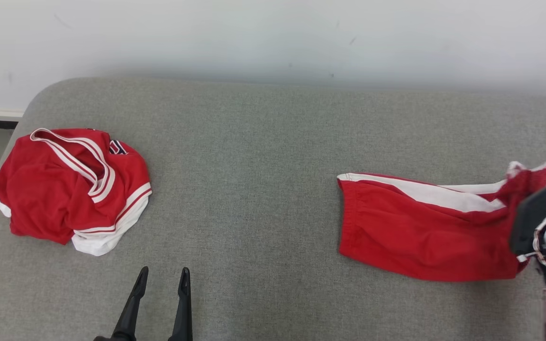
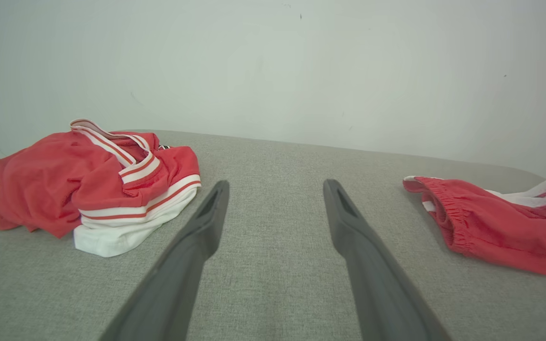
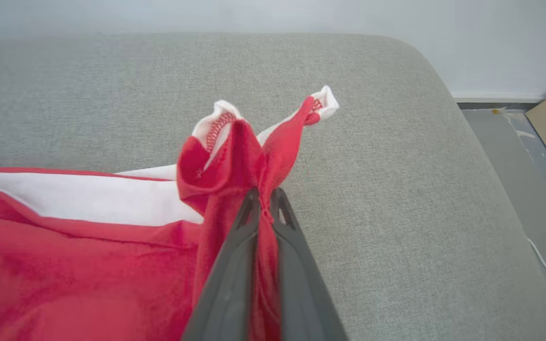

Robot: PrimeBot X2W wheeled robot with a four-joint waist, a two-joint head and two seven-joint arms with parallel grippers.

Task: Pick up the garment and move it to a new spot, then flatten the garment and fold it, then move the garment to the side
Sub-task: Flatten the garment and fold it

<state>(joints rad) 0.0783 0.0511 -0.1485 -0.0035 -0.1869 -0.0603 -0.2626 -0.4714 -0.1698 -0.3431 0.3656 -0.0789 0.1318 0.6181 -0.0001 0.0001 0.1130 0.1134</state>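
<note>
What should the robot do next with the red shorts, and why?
Probably lift the right end effector a little and fold the leg end of the red shorts over leftward onto the waistband end. It is shut on a bunched leg hem, while most of the shorts lie flat near the cushion's right end. The left end effector is open, holding nothing.

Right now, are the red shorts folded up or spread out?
Partly folded, one leg over the other: the red shorts lie stretched along the grey cushion, but one leg end is pinched and lifted by the right gripper.
</note>
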